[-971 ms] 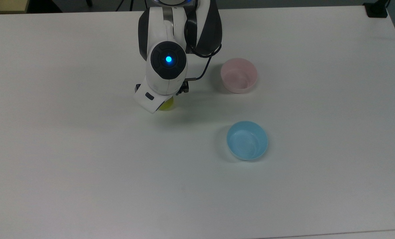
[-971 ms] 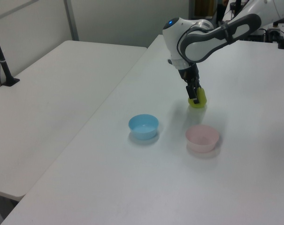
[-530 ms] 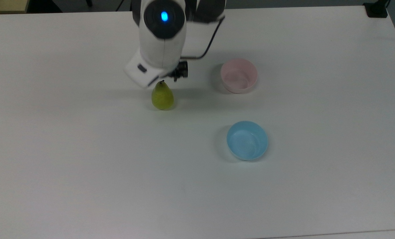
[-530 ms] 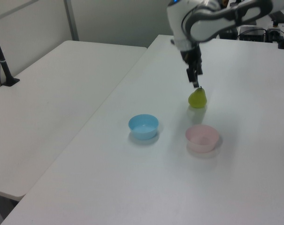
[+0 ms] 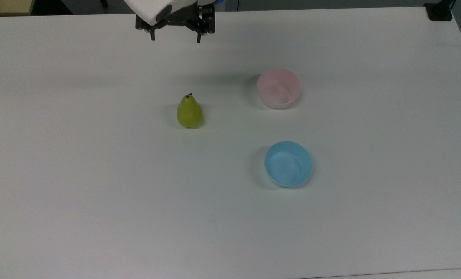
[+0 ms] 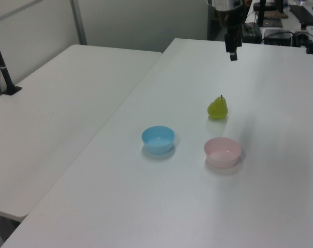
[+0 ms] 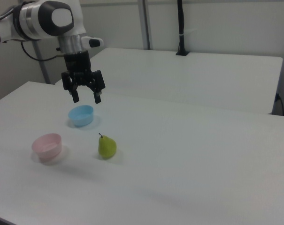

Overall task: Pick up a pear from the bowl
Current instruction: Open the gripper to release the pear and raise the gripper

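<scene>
Right view, hand [image 7: 86, 99] risen clear since a second ago, fingers spread, pear [image 7: 106, 146] upright on table [image 7: 188, 159].

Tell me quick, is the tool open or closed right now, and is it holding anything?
Tool: open, holding nothing, raised above the table; the pear stands alone on the table.

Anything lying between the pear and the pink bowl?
No. In the top view only bare table separates the pear from the pink bowl.

Bright, even overhead light — soft faint shadows on the white table [image 5: 98, 193], no glare, sharp focus
</scene>
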`<move>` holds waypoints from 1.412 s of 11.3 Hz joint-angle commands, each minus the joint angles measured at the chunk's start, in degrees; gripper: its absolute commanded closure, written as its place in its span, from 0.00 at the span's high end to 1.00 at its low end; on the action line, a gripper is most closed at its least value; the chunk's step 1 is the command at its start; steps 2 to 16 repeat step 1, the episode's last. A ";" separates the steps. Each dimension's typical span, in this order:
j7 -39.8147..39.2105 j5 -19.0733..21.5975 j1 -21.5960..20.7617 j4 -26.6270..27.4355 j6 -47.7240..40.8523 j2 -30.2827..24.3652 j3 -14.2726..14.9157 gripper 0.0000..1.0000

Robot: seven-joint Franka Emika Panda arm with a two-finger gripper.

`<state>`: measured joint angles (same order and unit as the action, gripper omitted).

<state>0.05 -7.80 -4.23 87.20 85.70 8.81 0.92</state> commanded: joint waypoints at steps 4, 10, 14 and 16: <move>2.93 0.07 1.15 1.48 -0.36 -1.96 0.40 1.00; 2.93 0.07 1.15 1.48 -0.36 -1.96 0.40 1.00; 2.93 0.07 1.15 1.48 -0.36 -1.96 0.40 1.00; 2.93 0.07 1.15 1.48 -0.36 -1.96 0.40 1.00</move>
